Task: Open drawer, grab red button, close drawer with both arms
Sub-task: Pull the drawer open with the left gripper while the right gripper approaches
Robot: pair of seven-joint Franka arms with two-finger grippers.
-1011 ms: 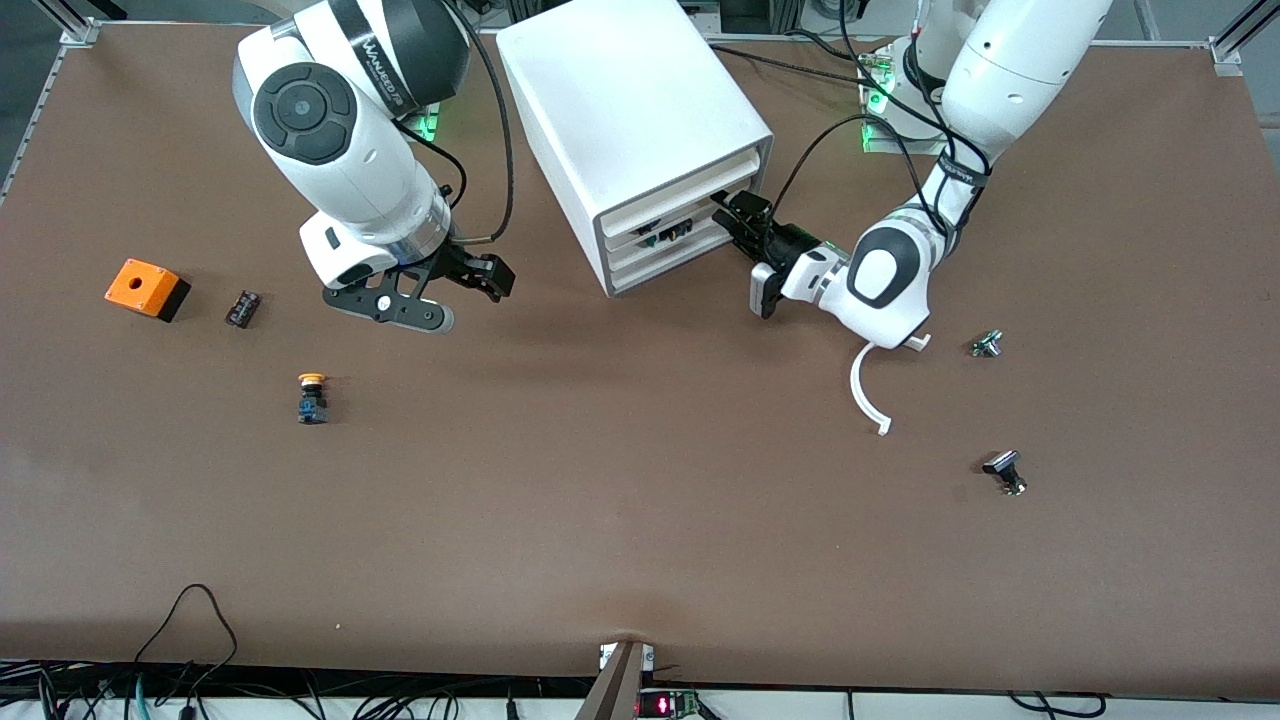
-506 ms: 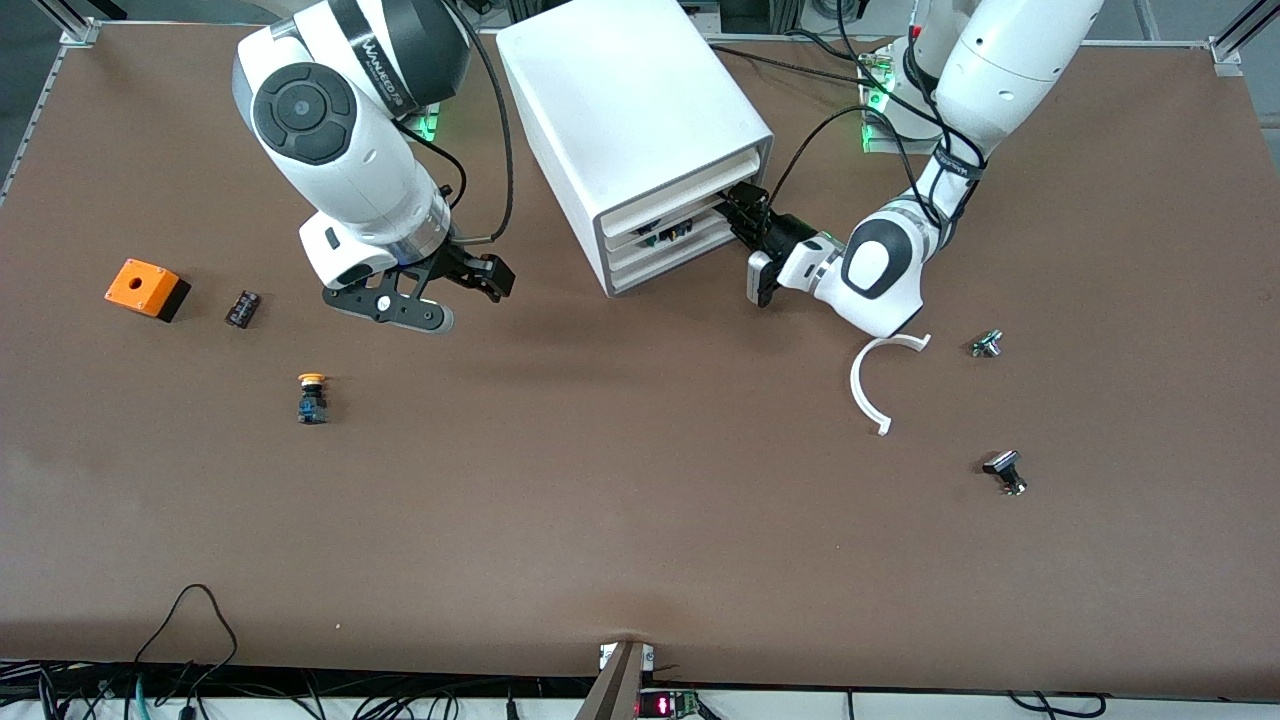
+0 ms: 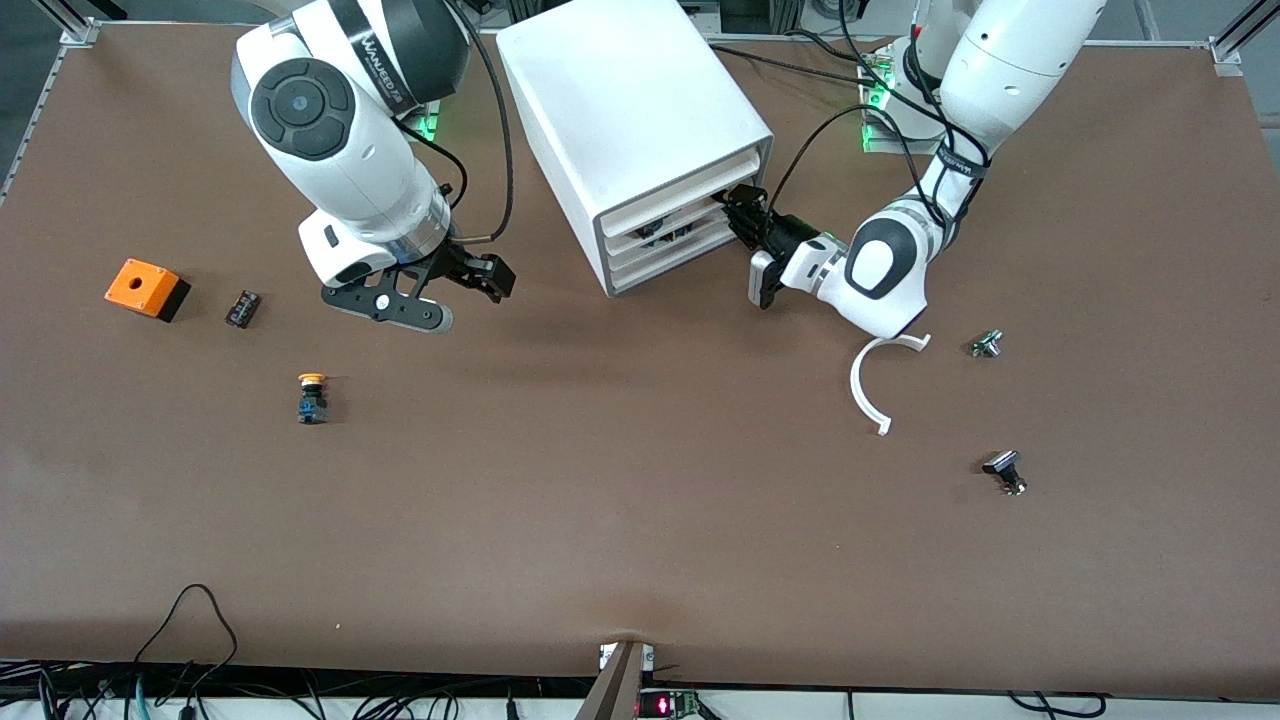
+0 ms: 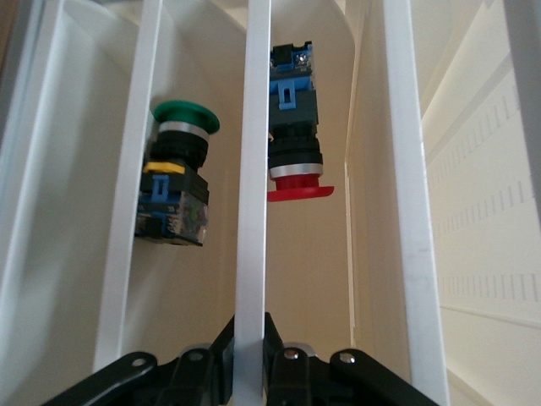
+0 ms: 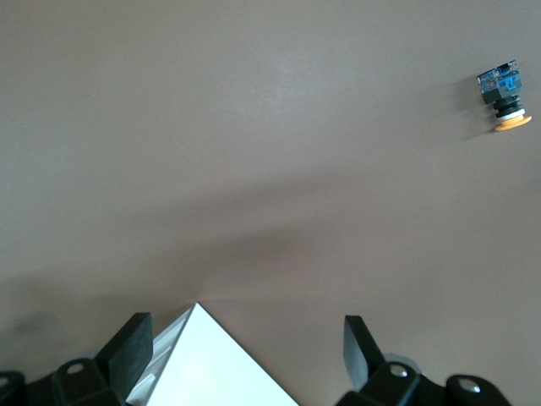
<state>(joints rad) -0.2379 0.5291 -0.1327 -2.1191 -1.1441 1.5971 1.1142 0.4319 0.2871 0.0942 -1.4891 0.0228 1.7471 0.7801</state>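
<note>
So scanning across the front view from the right arm's end of the counter [image 3: 640, 520]: there's an orange box [image 3: 146, 288], a small dark part [image 3: 242, 307] beside it, and a yellow-capped button [image 3: 312, 396] nearer the camera, none of which are what we're after, so leave them be; the right gripper [image 3: 425, 295] hangs over bare counter beside the cabinet [image 3: 620, 110] with its jaws spread wide and nothing in them, just waiting; the drawer [image 3: 670, 225] is the second front from the top, and it looks only a crack open at best, with dark bits showing at its edge; the left gripper [image 3: 745, 210] is right at that front, jaws clenched on the drawer's thin white lip, which the left wrist view shows running straight down between them; the red button [image 4: 294, 127] sits inside the drawer next to the one holding a green button [image 4: 177, 178], cap toward the drawer's front; I'd say the step in hand is the pull, and the trick is to draw straight out along the drawer's own line, slow and level, since any sideways drag could jam the slide or skid the whole cabinet across the counter; the lip is thin, so a jerk might slip the grip; open it far enough that the red cap is clear from above for the right gripper; the white hoop [image 3: 868, 385] and two small knobs [image 3: 987, 343] [image 3: 1005, 470] lie by the left arm, so I'd watch the elbow.
</note>
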